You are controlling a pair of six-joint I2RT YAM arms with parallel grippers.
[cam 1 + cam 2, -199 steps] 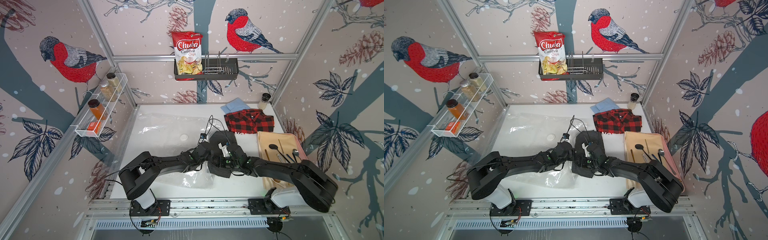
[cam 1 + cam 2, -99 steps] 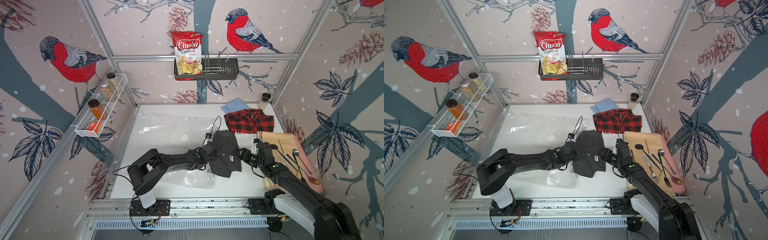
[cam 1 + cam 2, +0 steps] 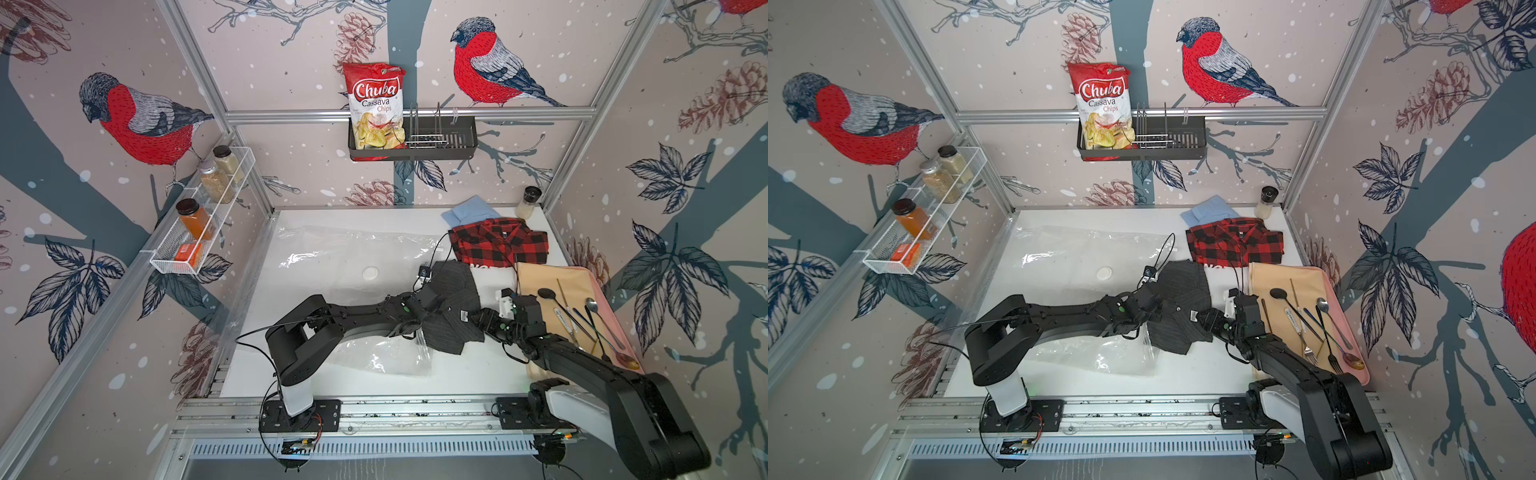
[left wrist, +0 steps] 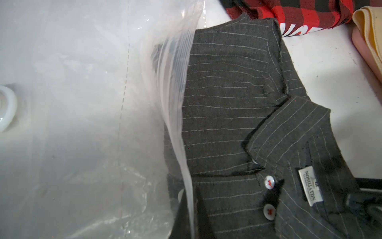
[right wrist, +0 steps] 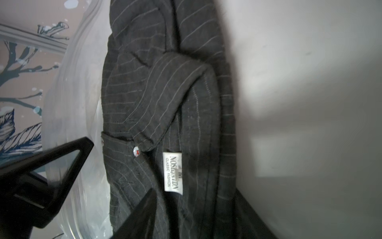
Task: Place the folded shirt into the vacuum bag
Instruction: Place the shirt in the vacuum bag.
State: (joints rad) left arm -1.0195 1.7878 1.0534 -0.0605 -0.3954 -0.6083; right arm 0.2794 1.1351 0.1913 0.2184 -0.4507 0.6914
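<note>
The striped shirt [image 3: 453,307] lies on the surface at the mouth of the vacuum bag [image 3: 353,257], mostly still outside it. In the left wrist view only its edge farthest from the collar sits under the raised plastic lip. The bag spreads away to the robot's left of the shirt, its white valve [image 3: 370,273] well inside. The left gripper [image 4: 191,211] has its jaws clenched on that zip-seal lip, holding it up off the cloth, so this arm looks tied up keeping the mouth open. The right gripper [image 5: 122,165] is at the collar end, beside the sewn label [image 5: 173,172]. Its jaws stand partway apart across the shirt's edge, and I cannot tell whether they bite on cloth. The move ahead turns on one relation: the opening lies straight across the shirt from the right jaws, so that arm seems the one to drive the collar end leftward under the lip. The shirt lies askew to the mouth and may bunch against the zip edge instead of sliding in
</note>
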